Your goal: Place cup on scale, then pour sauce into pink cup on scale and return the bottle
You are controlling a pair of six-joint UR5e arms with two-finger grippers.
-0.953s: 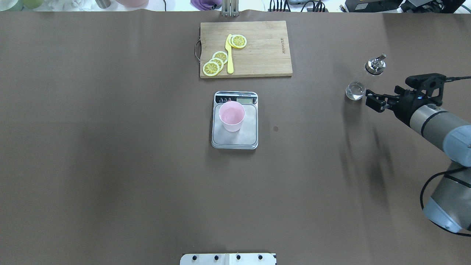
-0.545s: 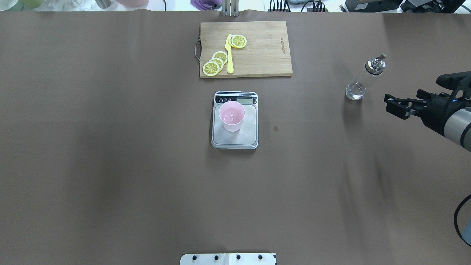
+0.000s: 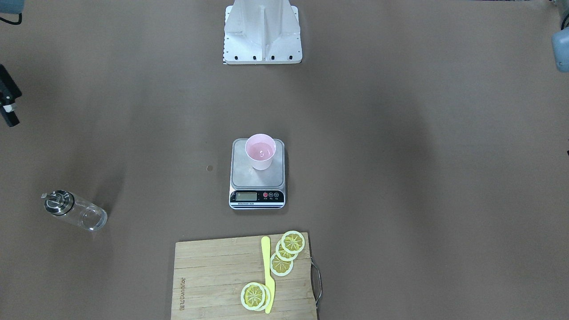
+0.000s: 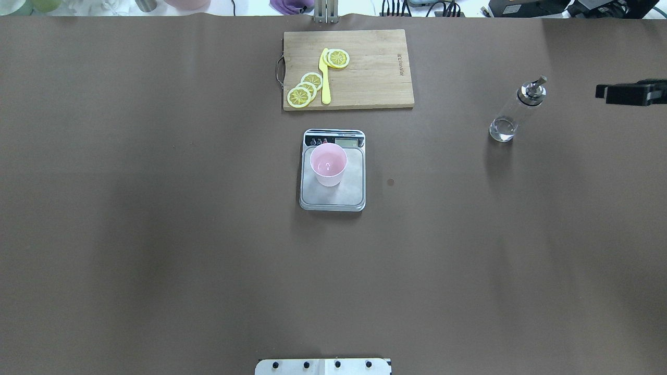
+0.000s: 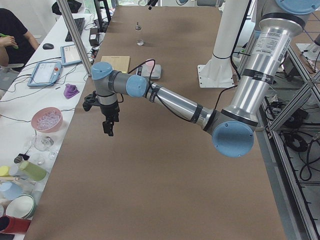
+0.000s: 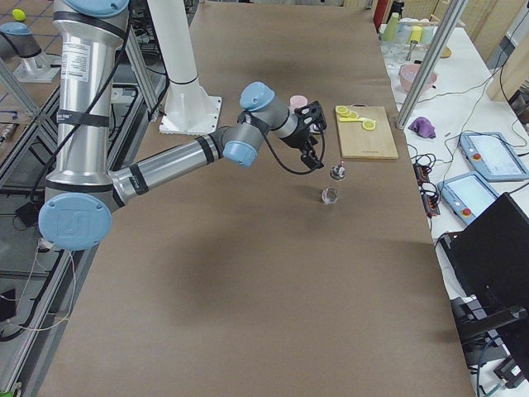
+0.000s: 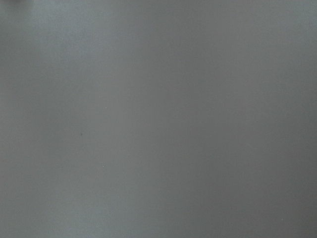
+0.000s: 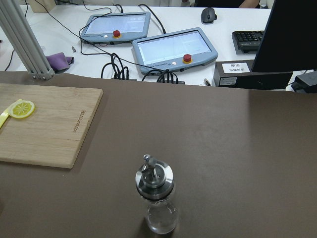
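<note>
Cup (image 4: 328, 162) stands upright on the scale (image 4: 333, 200), near the middle of the platform and inside the platform edges. I judge the load is carried fully by the steel, so the reading should be valid. There is a small glint at the cup bottom, possibly liquid; I cannot confirm this.

Bottle (image 4: 513, 112) stands upright on the table, well apart from the scale on my right-arm side, spout cap on top, with nothing touching it. It is glass, so I judge it is parked clear of the scale to avoid knocks.

My right gripper (image 4: 604, 92) is further out from the scale than the bottle and apart from it, with nothing in its grasp. Its fingers are fully spread. Its wrist camera looks down on the bottle.

My left gripper (image 5: 108, 129) hangs over bare table far from the scale; I cannot tell its opening.

Cutting board (image 4: 375, 67) with lemon slices (image 4: 307, 86) and yellow knife (image 4: 325, 78) lies just beyond the scale's display end, unused.

Judgement: the cup is placed and the bottle is back on the table.
</note>
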